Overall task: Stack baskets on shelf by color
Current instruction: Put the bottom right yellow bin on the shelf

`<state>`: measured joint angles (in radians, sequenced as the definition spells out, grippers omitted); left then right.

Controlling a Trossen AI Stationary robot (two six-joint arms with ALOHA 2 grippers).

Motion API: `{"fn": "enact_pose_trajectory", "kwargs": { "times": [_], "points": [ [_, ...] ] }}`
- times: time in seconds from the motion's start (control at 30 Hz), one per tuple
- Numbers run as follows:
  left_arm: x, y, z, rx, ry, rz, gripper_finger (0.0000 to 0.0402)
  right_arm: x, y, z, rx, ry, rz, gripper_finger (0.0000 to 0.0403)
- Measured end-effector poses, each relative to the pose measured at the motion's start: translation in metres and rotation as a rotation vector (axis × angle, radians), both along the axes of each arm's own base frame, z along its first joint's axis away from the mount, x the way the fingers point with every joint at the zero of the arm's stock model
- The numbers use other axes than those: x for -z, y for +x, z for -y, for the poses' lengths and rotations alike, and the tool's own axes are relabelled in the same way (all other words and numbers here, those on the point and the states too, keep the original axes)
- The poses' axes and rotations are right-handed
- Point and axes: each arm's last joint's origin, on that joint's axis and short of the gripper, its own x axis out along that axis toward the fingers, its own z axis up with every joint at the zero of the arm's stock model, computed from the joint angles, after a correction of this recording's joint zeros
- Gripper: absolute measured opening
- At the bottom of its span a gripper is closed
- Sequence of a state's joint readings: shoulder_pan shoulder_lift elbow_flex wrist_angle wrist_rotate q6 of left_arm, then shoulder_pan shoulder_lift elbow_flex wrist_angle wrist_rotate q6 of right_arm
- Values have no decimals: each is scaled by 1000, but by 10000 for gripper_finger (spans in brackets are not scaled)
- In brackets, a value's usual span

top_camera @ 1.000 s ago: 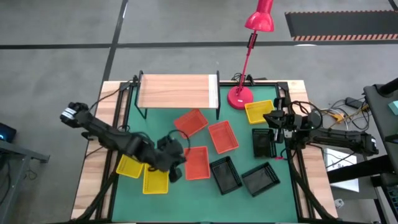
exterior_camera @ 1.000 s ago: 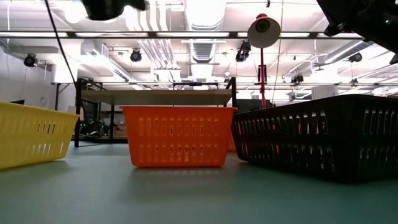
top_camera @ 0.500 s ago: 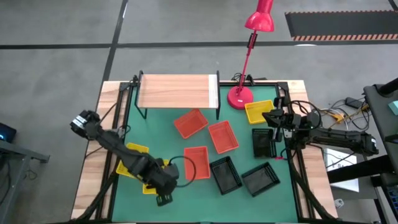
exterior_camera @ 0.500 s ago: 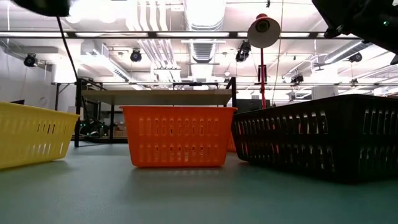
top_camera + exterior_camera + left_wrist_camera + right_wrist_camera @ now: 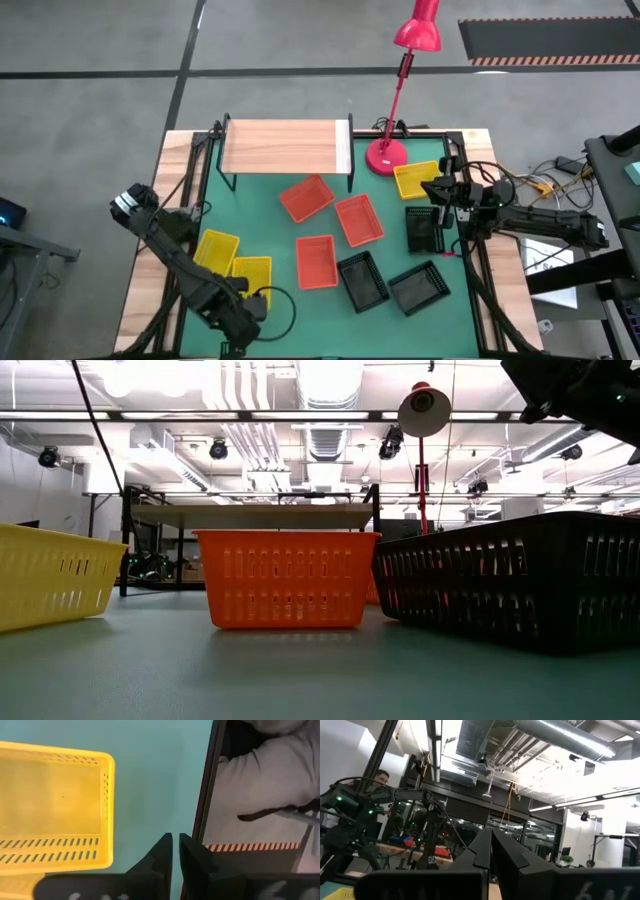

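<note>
The shelf stands at the table's far side with its wooden top bare. Two yellow baskets lie at the near left, a third at the far right. Three red-orange baskets lie mid-table. Three black ones lie to the right. My left gripper points down over the table's near edge, beside a yellow basket, its fingertips almost together and holding nothing. My right gripper is shut, raised at the right edge.
A pink desk lamp stands at the far right beside the shelf. Cables trail off the table's right side. Bare green mat lies between the shelf and the red-orange baskets and along the near edge. A person shows in the room beyond.
My left gripper has swung from above the near-left baskets toward the table's near edge and sunk a little, tipping over until it points steeply down. It has left the low view's top. The baskets lie as before.
</note>
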<state>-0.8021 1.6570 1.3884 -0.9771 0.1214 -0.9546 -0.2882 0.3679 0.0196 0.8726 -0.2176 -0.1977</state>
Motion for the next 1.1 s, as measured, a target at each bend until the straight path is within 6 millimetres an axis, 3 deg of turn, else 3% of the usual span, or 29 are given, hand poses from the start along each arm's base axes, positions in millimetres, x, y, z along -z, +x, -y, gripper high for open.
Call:
{"fn": "enact_pose_trajectory", "kwargs": {
  "times": [0.33, 0.47, 0.83, 1.1],
  "points": [
    [16, -5, -4, -16, 89, 17, 174, 0, 0, 0, -3, 7, -2, 9],
    [30, -5, -7, 11, 141, 67, 210, 0, 0, 0, -9, 16, -3, 9],
    [68, -7, -12, 3, 142, 101, 208, 0, 0, 0, -9, 18, -4, 9],
    [68, -5, -10, -2, 117, 122, 131, 0, 0, 0, -14, 26, -1, 9]
  ]
}}
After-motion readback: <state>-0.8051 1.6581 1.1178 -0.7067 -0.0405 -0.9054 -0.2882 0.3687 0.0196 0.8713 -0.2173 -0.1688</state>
